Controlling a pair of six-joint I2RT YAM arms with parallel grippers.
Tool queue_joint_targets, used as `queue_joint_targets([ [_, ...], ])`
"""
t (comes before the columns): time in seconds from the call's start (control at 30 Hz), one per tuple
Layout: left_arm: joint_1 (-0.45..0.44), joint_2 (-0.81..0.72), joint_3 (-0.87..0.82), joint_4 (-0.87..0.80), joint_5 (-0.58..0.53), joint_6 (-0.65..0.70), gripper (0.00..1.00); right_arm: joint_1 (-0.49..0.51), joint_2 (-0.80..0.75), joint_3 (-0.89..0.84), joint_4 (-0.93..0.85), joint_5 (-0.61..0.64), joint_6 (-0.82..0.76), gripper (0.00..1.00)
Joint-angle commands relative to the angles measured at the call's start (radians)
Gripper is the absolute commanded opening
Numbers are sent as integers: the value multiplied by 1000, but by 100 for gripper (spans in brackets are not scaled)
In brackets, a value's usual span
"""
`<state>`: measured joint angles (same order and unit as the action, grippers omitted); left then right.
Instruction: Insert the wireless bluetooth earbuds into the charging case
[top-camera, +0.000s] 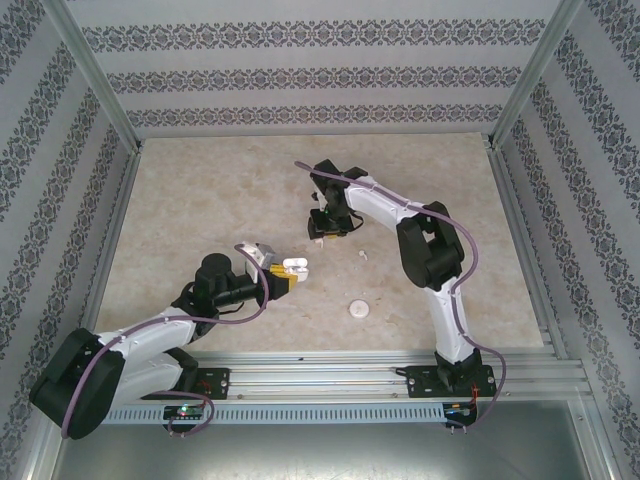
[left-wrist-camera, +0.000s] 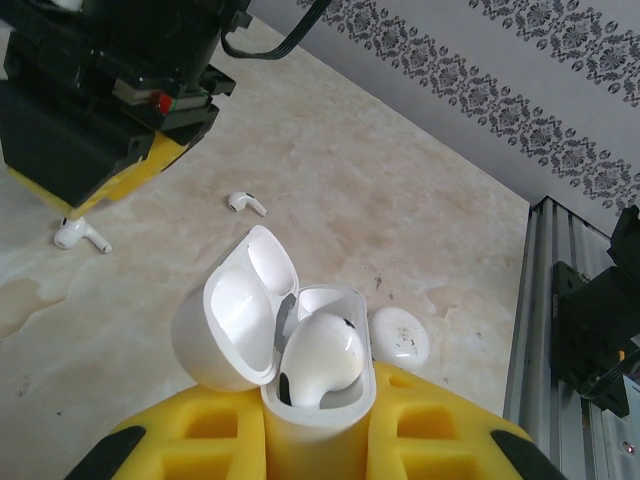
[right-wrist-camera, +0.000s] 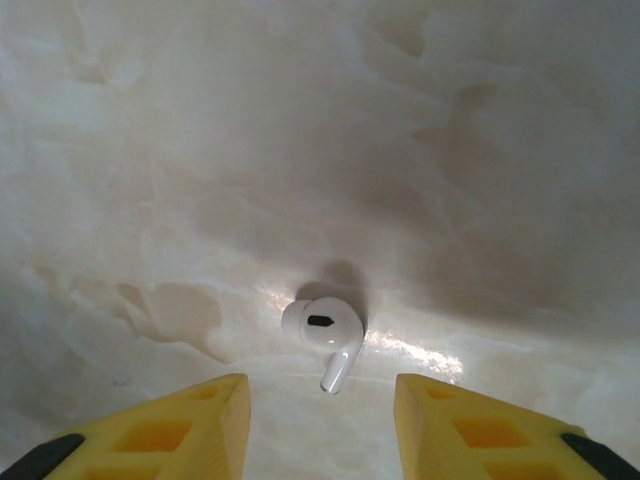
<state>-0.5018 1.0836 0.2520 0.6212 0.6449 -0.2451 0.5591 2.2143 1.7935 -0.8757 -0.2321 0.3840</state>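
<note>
Right gripper (right-wrist-camera: 320, 425) is hovering low over the table (right-wrist-camera: 150, 150), jaws standing partly open and gripping nothing. A loose earbud (right-wrist-camera: 323, 333) is lying flat on the table just ahead of the fingertips, roughly centred on the gap between them and touching neither finger. Its stem is pointing back toward the gripper with the rounded head away, so the long axis is running about square to the closing line.

Judgement: a short advance and drop should be putting a finger on either side of it.

Left gripper (top-camera: 284, 274) is clamping the charging case (left-wrist-camera: 318, 420). The lid is open and a seated earbud (left-wrist-camera: 322, 358) is sitting inside; the socket beside it is looking empty. A second loose earbud (left-wrist-camera: 245, 203) is lying farther out on the table. The right arm is nearer to both loose ones.
</note>
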Motion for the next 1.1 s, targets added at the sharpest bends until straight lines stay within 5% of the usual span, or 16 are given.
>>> queue_joint_targets([
  [0.0,8,0,24,55,22,-8,0,5,34,49,-61,23,-37,42],
  [1.07,8,-44,6,14,5,-3,0,45,164,171,-123,65,-68,34],
])
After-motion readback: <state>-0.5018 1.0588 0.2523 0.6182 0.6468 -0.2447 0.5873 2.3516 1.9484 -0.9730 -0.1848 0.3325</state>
